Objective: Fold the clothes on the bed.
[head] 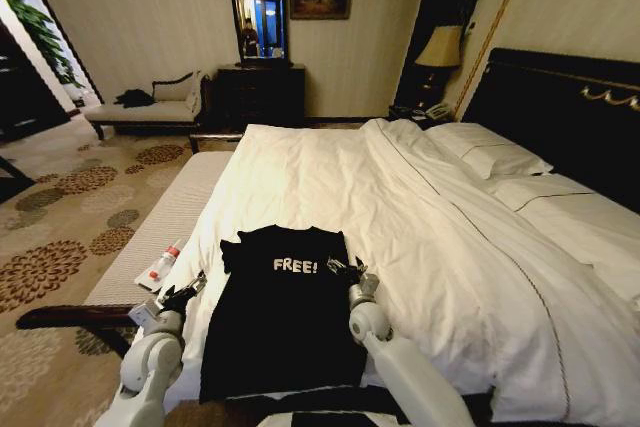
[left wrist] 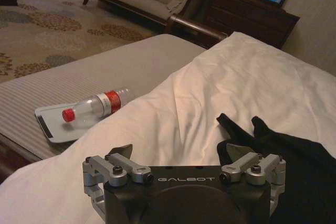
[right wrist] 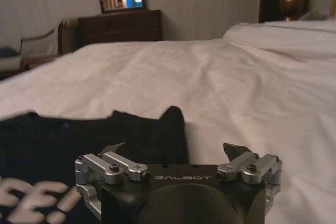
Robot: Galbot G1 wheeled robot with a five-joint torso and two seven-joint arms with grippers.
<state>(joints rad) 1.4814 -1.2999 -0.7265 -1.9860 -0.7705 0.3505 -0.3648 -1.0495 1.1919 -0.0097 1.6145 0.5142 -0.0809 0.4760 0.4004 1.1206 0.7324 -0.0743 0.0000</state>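
The clothes are one black T-shirt [head: 285, 327] with white "FREE!" lettering, lying flat near the foot of the bed [head: 420, 197], collar end pointing towards the back wall. My left gripper [head: 190, 289] hovers open just off the shirt's left edge, over the white duvet. In the left wrist view the left gripper [left wrist: 181, 156] has its fingers spread, and a black sleeve [left wrist: 273, 145] lies ahead to one side. My right gripper [head: 345, 270] is open at the shirt's right shoulder. From the right wrist, the right gripper [right wrist: 173, 150] sits low over the shirt [right wrist: 79, 140] edge, holding nothing.
A pale bench [head: 170, 222] runs along the bed's left side with a tray [left wrist: 52, 124] and a plastic bottle [left wrist: 97, 106]. White pillows [head: 490, 157] and the dark headboard [head: 560, 107] are far right. A chaise [head: 150, 112] and dresser [head: 260, 92] stand by the back wall.
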